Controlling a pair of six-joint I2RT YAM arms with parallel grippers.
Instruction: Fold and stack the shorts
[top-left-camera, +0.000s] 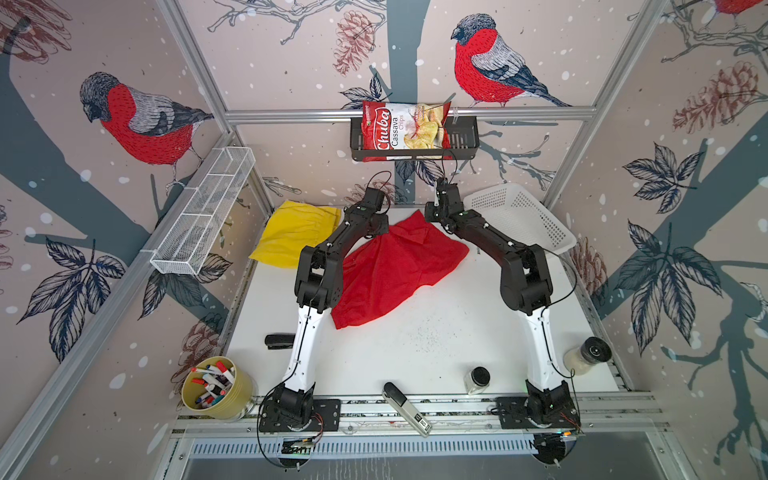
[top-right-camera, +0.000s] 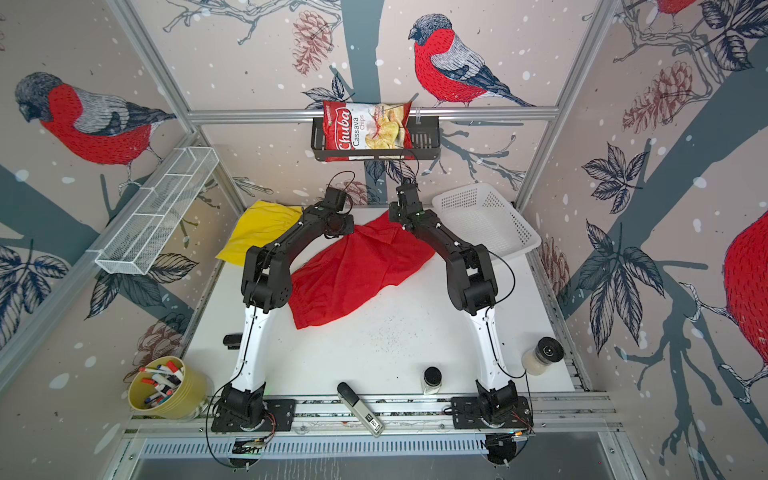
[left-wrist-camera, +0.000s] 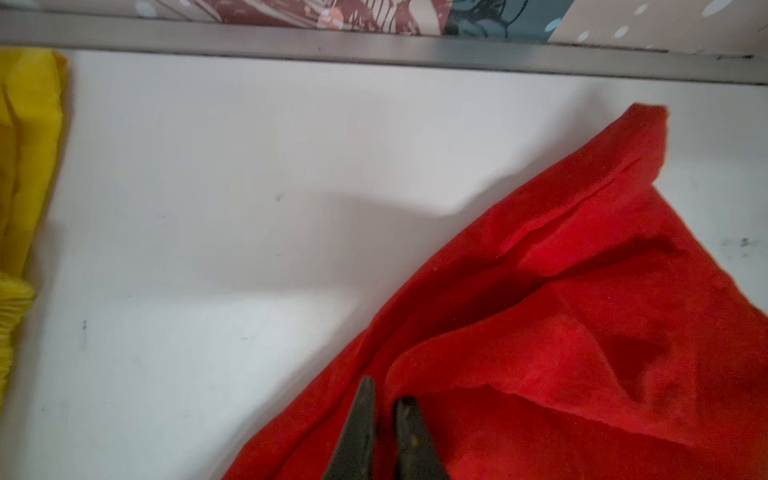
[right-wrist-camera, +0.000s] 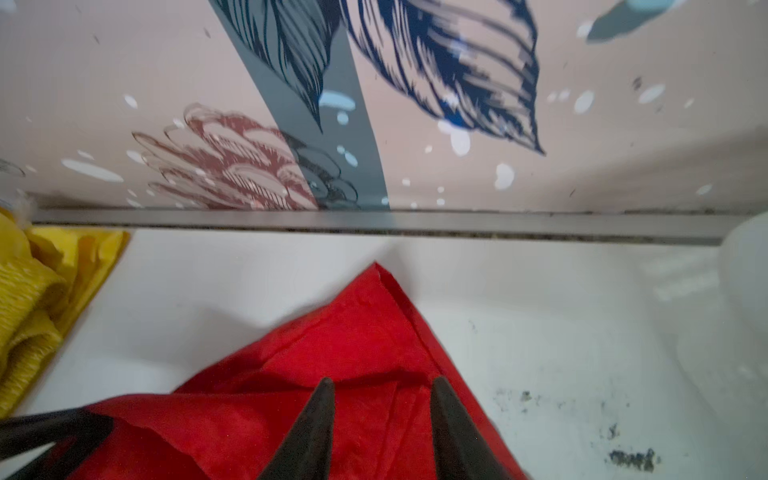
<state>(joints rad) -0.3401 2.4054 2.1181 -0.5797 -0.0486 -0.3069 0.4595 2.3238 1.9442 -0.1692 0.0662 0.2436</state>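
Red shorts (top-left-camera: 399, 270) crumpled on table (top-left-camera: 436, 332) centre, corner toward 12 o'clock | yellow shorts (top-left-camera: 295, 237) at 10 o'clock, apart | left fingers (left-wrist-camera: 359, 432) barely parted over them, grip unclear | right fingers (right-wrist-camera: 307, 432) spread, empty, above that corner

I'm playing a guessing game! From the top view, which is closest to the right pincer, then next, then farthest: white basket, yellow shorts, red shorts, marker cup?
1. red shorts, just beneath the right pincer
2. white basket, beside it on the right
3. yellow shorts, back left
4. marker cup, front left corner
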